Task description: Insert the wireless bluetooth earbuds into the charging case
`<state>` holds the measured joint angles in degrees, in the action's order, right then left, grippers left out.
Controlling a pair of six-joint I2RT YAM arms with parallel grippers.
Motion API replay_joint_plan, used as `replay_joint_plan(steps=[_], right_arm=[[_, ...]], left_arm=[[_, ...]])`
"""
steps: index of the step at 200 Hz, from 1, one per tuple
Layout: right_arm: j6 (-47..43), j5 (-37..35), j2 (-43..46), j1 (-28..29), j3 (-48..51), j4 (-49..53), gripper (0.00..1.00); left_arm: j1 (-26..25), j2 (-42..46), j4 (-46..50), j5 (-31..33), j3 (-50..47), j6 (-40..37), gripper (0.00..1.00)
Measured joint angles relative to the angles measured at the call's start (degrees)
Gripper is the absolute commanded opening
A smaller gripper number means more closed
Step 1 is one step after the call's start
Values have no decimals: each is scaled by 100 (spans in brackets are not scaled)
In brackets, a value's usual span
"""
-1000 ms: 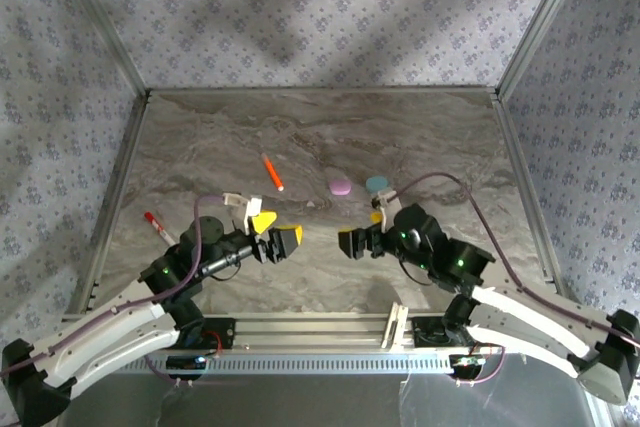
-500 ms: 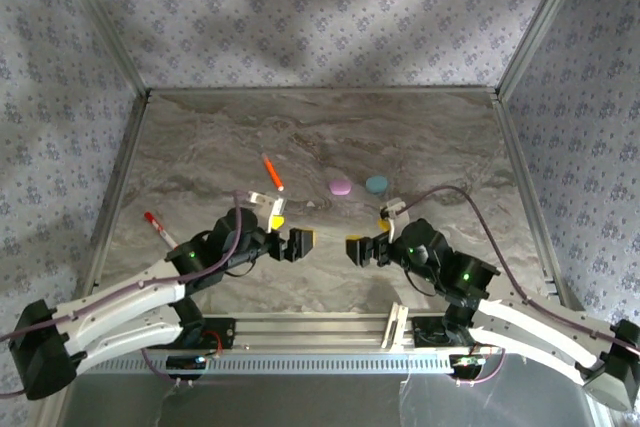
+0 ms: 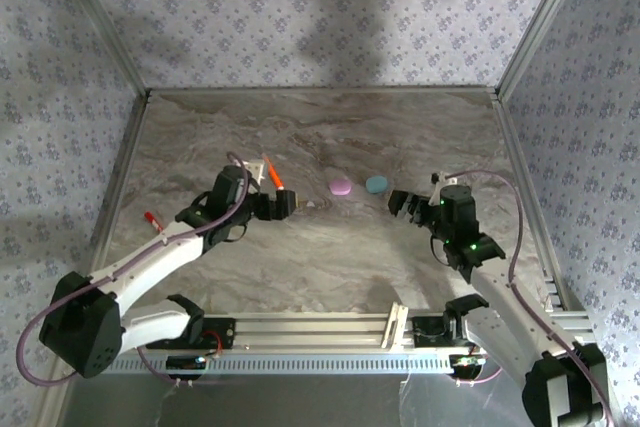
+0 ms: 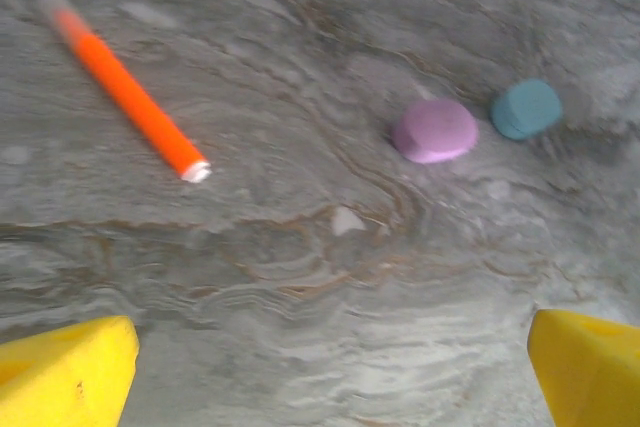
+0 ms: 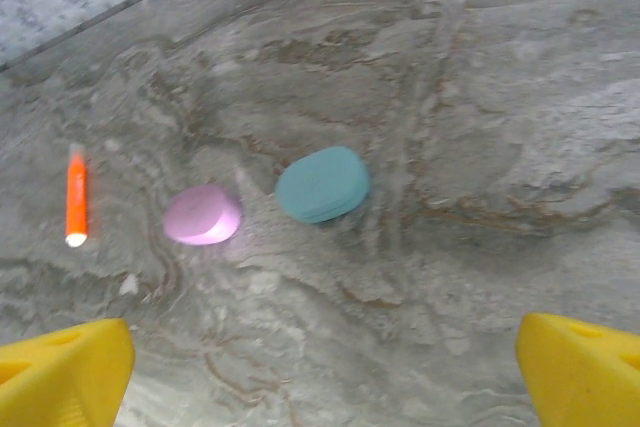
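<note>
Our left fingers (image 3: 283,204) stand spread wide and empty over the bench (image 3: 330,267), just near of the orange pen (image 3: 272,173), and our right fingers (image 3: 400,202) are equally wide, holding nothing. Between them and slightly farther lie the pink charging case (image 3: 340,187) and teal charging case (image 3: 376,184), closed, side by side but apart. A pale speck (image 4: 347,219) lies near-left of the pink one; we cannot tell what it is.

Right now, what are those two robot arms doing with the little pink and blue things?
Nothing is picked up yet. Two small charging cases, a pink oval case and a teal oval case, lie side by side on the marble table. The left arm's tool and the right arm's tool are both open and empty, one on each side of the cases and pointing toward them. An orange pen lies by the left tool, untouched.
</note>
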<state>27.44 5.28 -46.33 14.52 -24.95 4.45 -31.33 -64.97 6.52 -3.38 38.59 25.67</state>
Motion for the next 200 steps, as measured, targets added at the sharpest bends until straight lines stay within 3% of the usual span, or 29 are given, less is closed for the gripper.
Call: replay_joint_plan(steps=[33, 64, 133, 160, 200], right_arm=[[-2, -33, 103, -688, 44, -20, 100], [-273, -546, 898, -881, 437, -127, 100], [-975, -2050, 2319, -984, 1362, -481, 100], [-1193, -2406, 2251, -1060, 1600, -870, 100], [-1248, -2643, 1141, -1377, 1781, -1650, 100]], left_arm=[[894, 647, 136, 2, -181, -39, 100], [1628, 2068, 304, 393, -822, -37, 100], [1788, 5287, 444, 2168, -2304, -420, 100], [1915, 5176, 216, 2767, -2723, -417, 100], [2297, 3348, -557, 2929, -2669, -555, 100]])
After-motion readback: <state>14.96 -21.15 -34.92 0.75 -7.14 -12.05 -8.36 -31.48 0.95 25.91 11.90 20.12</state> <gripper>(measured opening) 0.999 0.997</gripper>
